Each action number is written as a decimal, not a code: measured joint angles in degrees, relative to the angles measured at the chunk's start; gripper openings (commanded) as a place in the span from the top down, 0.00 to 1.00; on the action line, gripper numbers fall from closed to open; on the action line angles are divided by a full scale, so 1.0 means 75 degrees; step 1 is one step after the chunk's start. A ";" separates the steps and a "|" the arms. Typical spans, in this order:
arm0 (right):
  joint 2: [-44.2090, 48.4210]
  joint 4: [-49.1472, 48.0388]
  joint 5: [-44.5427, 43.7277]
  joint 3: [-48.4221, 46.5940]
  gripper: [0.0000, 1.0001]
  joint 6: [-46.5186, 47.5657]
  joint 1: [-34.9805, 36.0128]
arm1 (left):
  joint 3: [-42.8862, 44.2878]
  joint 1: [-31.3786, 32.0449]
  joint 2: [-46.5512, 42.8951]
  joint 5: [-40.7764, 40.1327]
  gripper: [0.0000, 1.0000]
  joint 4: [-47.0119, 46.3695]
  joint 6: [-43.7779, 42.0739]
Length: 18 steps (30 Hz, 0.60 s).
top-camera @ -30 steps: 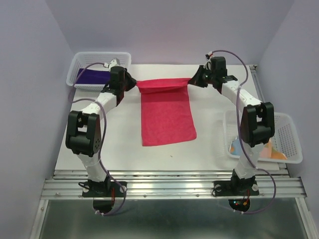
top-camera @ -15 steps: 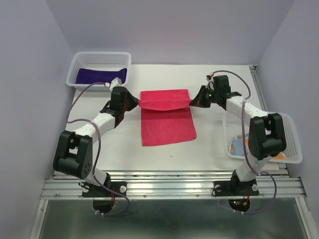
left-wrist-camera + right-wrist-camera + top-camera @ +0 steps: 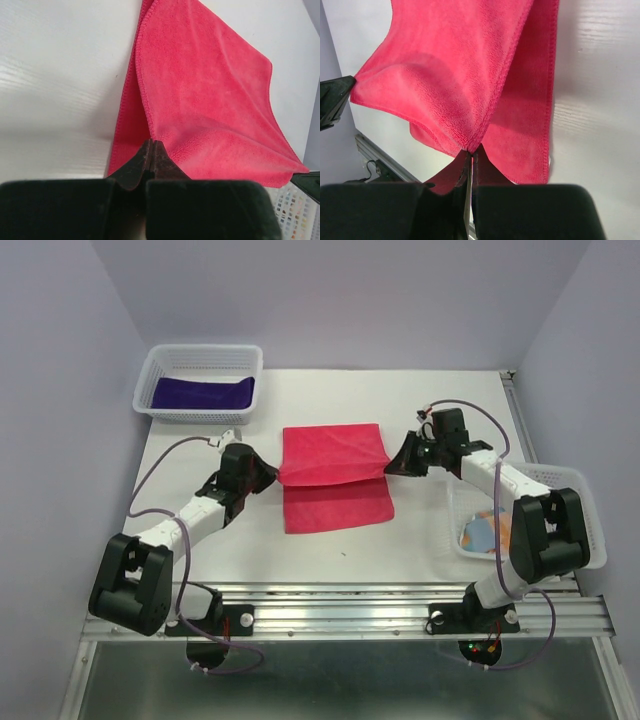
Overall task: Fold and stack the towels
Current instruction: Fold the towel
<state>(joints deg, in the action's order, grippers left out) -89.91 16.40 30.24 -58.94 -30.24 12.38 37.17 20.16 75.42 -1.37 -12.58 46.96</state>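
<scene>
Towel (image 3: 333,453) — plain pink-red, half-folded

The left pincer (image 3: 151,150) sits at the bottom of the view, and its two black fingers (image 3: 137,167) are pressed tight together. They pinch one corner of the pink-red towel (image 3: 210,100). From the pincer the towel spreads up and away to the right. Its top layer is lifted a little. A second layer lies flat under it, just left of the pincer, on the white table (image 3: 60,75). Far to the right, the black tip of the right pincer (image 3: 309,180) is just beside the towel's other corner. A white mesh basket (image 3: 295,212) shows below that tip.
</scene>
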 measured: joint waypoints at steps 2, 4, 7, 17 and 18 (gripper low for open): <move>0.0093 0.0064 0.0023 0.0102 0.99 0.0003 0.0020 | -0.0154 0.0017 -0.0189 0.0020 1.00 0.0029 0.0050; 0.0184 0.0137 0.0041 0.0213 0.99 0.0012 0.0055 | -0.0338 0.0032 -0.0417 0.0061 1.00 0.0102 0.0128; 0.0277 0.0213 0.0090 0.0382 0.99 0.0044 0.0108 | -0.0551 0.0079 -0.0612 0.0143 1.00 0.0178 0.0219; 0.0297 0.0571 0.0099 0.0804 0.99 0.0175 0.0213 | -0.1043 0.0711 -0.0536 0.0323 1.00 0.0326 0.0533; 0.0297 0.0609 0.0076 0.0842 0.99 0.0192 0.0213 | -0.1070 0.0752 -0.0510 0.0326 1.00 0.0329 0.0560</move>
<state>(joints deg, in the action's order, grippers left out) -87.68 20.97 30.81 -52.62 -28.80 13.98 29.15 25.80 71.59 1.08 -10.11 51.16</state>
